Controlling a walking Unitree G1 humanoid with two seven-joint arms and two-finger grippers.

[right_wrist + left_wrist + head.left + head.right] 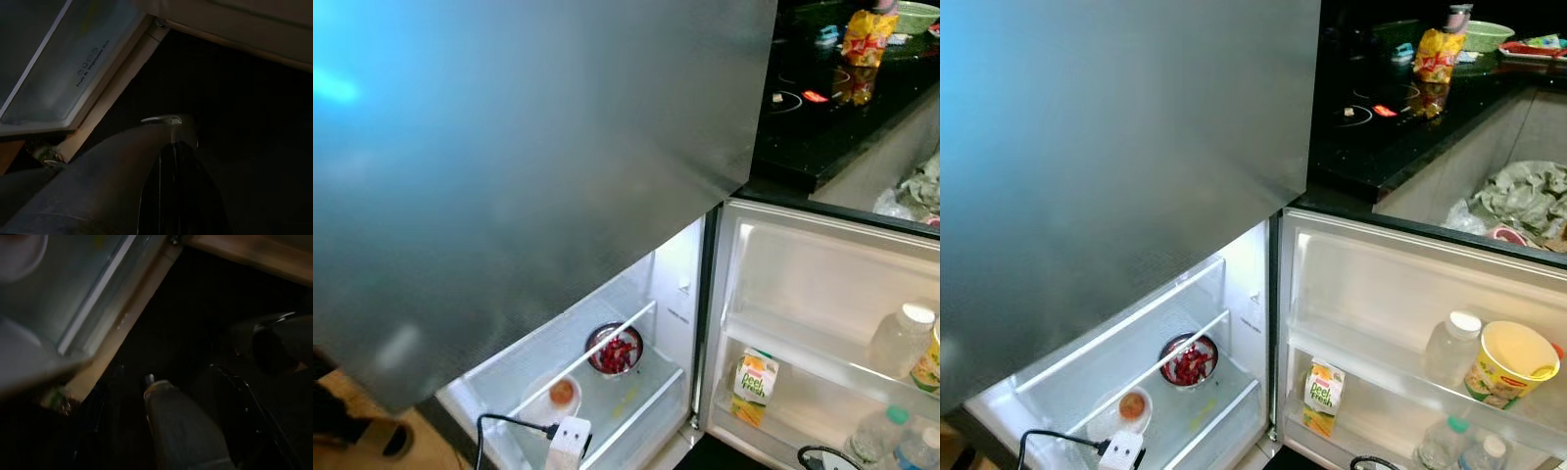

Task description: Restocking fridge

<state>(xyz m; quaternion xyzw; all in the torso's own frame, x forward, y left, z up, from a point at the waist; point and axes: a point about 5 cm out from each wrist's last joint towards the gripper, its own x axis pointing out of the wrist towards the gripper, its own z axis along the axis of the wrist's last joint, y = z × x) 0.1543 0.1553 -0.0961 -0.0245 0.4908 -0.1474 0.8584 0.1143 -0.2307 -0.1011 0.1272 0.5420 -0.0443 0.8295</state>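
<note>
Fridge [1263, 294]: and here it is, lower door [1410, 284] swung wide to 3 o'clock, cabinet lit at 6 o'clock, the grey upper door [1116, 166] closed and looming from 9 to 12.
Long axis: the cabinet stands upright; its open mouth faces the robot, and the shelf rail [1160, 367] runs on a slant from 7 towards 1 o'clock.
Shelf stock: a bowl of red chillies [1190, 360] just behind the rail, a small pale dish with something orange [1132, 407] in front of it, near but apart.
Door stock: juice carton [1324, 397] upright in the lower pocket at 5 o'clock; on the rack above, a clear bottle [1452, 348] just beside a yellow cup [1513, 364]; two more bottle tops [1469, 441] poke up lower right.
Left gripper [181, 426]: hanging low in the dark by the fridge's bottom edge; open or shut, I cannot tell.
Right gripper [171, 166]: likewise low in shadow near the crisper lid [63, 73]; its state I cannot tell either.
Stage: my read, door open, nothing in hand visible, loading not yet under way.
Risks: a white part and black cable [1116, 450] sit on my own arm, in front of the cabinet; reaching in could snag them. The rail may block a tall item, and a careless reach could tip the chillies.
Beyond: dark counter [1400, 127] at 1 o'clock with a yellow snack bag [1438, 54].
</note>
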